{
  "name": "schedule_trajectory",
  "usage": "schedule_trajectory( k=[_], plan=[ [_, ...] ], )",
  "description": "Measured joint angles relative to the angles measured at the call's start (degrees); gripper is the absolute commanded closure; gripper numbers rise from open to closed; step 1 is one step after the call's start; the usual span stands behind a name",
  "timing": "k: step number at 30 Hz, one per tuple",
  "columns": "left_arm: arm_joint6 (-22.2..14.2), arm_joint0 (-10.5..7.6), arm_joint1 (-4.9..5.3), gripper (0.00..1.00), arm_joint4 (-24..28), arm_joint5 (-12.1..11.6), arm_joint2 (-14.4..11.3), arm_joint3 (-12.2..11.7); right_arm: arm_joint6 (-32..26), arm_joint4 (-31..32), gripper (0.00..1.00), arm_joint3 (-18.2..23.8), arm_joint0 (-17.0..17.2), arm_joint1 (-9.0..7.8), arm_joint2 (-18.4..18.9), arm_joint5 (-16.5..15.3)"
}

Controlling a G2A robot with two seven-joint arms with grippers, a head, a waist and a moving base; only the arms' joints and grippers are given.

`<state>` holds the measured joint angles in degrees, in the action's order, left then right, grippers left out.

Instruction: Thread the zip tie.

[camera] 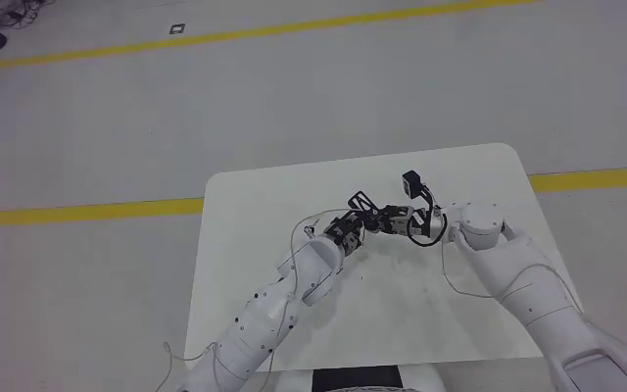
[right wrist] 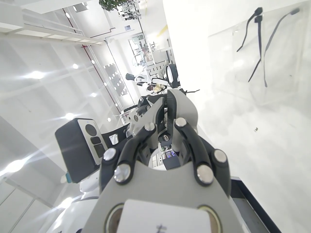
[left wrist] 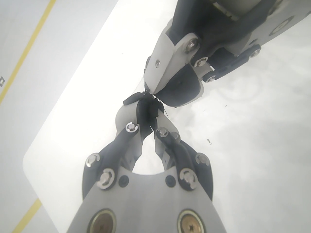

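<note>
White table (camera: 470, 323), grey floor (camera: 118, 118) with yellow lines (camera: 98, 211) around it. We found the zip tie (left wrist: 132, 99) held over the middle of the table, right where the two arms met tip to tip. We saw the left gripper (left wrist: 145, 109) with jaws together, clamped on the zip tie; a short black end stuck out sideways from the pinch. The right gripper (left wrist: 154, 94) faced it from the opposite side, jaws likewise closed on the zip tie, its tips just beside the left ones. Well apart from both, we counted three spare ties (right wrist: 258, 47) lying flat on a clear sheet (right wrist: 226, 49) on the table, close together, two of their heads just beside each other.
</note>
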<state>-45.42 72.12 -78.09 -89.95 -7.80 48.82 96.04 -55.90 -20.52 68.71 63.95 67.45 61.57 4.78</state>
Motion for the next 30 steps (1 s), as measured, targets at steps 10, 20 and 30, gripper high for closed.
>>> schedule_trajectory(
  k=[10, 20, 30],
  plan=[
    [0.05, 0.11, 0.25, 1.00, 0.00, 0.04, -0.09, 0.24, 0.23, -0.07, 0.91, -0.37, -0.26, 0.01, -0.30, 0.04],
    [0.04, 0.17, 0.45, 1.00, 0.00, 0.04, -0.23, 0.52, 0.25, -0.23, 0.93, -0.84, -0.60, 0.05, -0.63, -0.09],
    [0.07, 0.15, 0.63, 1.00, 0.00, 0.01, -0.35, 0.69, 0.32, -0.32, 1.00, -1.19, -0.81, 0.06, -0.86, -0.18]
  ],
)
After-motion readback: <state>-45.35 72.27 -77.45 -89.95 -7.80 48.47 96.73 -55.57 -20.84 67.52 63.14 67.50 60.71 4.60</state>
